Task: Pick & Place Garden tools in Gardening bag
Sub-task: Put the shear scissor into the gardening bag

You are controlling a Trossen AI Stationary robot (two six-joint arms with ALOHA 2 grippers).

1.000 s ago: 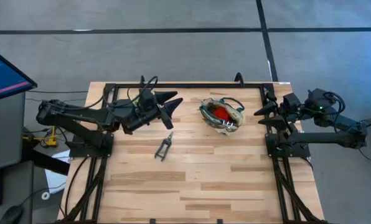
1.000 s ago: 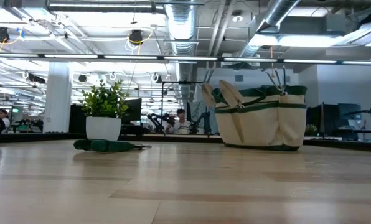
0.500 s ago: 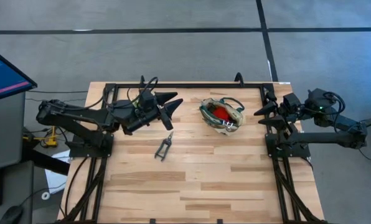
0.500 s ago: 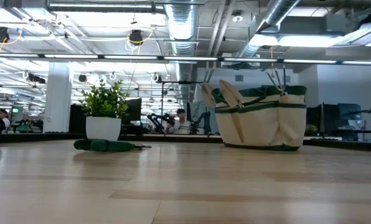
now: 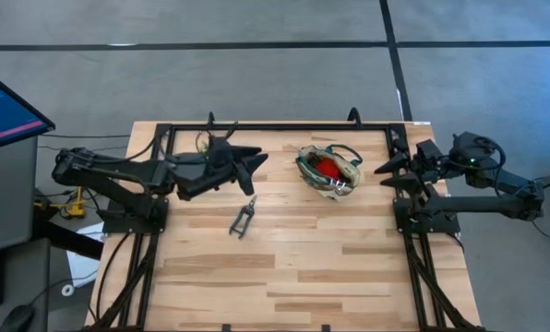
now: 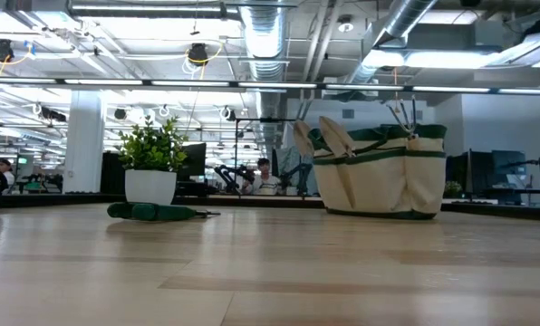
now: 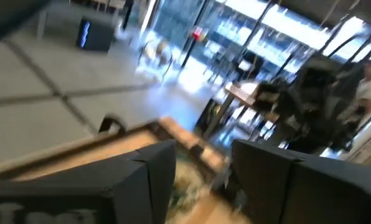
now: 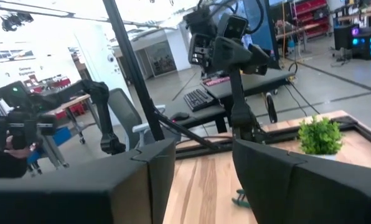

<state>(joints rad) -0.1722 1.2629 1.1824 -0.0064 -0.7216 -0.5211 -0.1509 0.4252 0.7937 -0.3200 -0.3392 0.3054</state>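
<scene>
The cream gardening bag [image 5: 328, 172] with green trim stands upright on its base at the table's far middle, a red piece [image 5: 325, 166] showing inside it; the low view shows the bag [image 6: 379, 172] too. Dark pruning shears [image 5: 244, 216] lie flat on the wood, nearer than the bag and to its left; they also show in the low view [image 6: 152, 212]. My left gripper [image 5: 255, 164] hovers open above the table, left of the bag and beyond the shears, with nothing between its fingers. My right gripper [image 5: 382, 175] waits open at the bag's right, empty.
A small green potted plant [image 6: 152, 161] in a white pot stands at the far left, also seen in the right wrist view [image 8: 319, 137]. A black frame rail [image 5: 275, 126] runs along the table's far edge. Bare wood fills the near half [image 5: 293, 277].
My left gripper has rolled about its own pointing line and tipped a little, staying above the same spot left of the bag. The shears, the bag and my right arm have kept still.
</scene>
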